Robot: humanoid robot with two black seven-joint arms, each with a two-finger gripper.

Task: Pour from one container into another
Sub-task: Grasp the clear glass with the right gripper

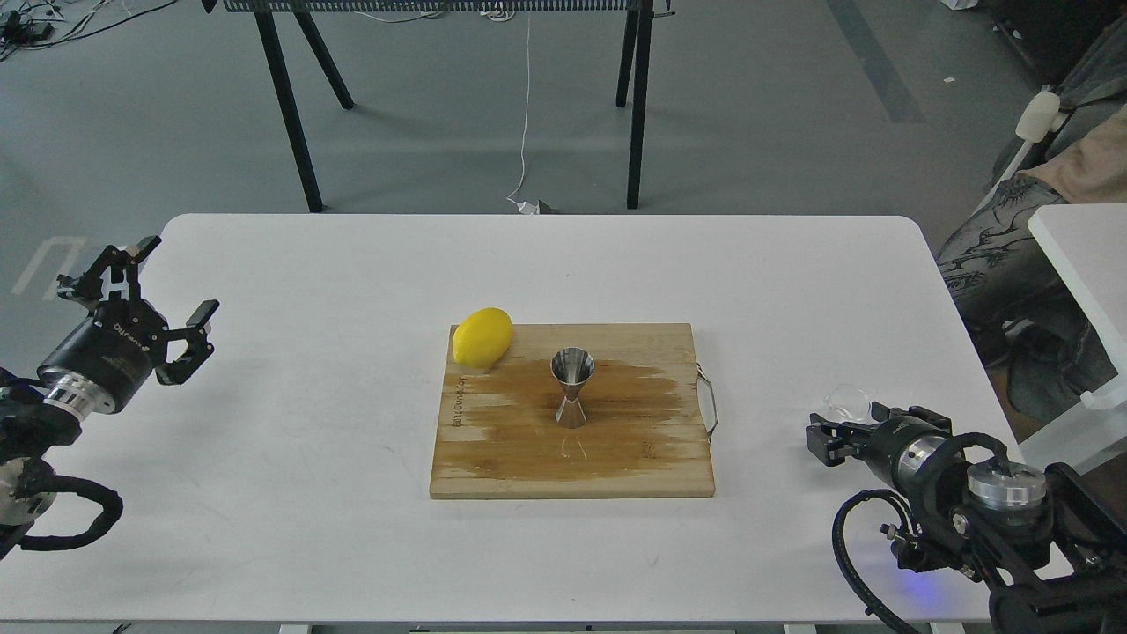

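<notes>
The steel jigger (572,387) stands upright in the middle of the wooden cutting board (502,458). The clear glass cup (846,402) is faint against the white table (352,528) at the right, well off the board. My right gripper (838,430) sits low on the table right at the cup's near side. Its dark fingers are seen end-on, so I cannot tell whether they are around the glass. My left gripper (176,277) hovers over the table's left edge, open and empty, far from both containers.
A yellow lemon (482,336) rests on the board's back-left corner. A wire handle (709,403) sticks out of the board's right side. A wet stain darkens the board around the jigger. A second white table (1079,255) stands at the far right.
</notes>
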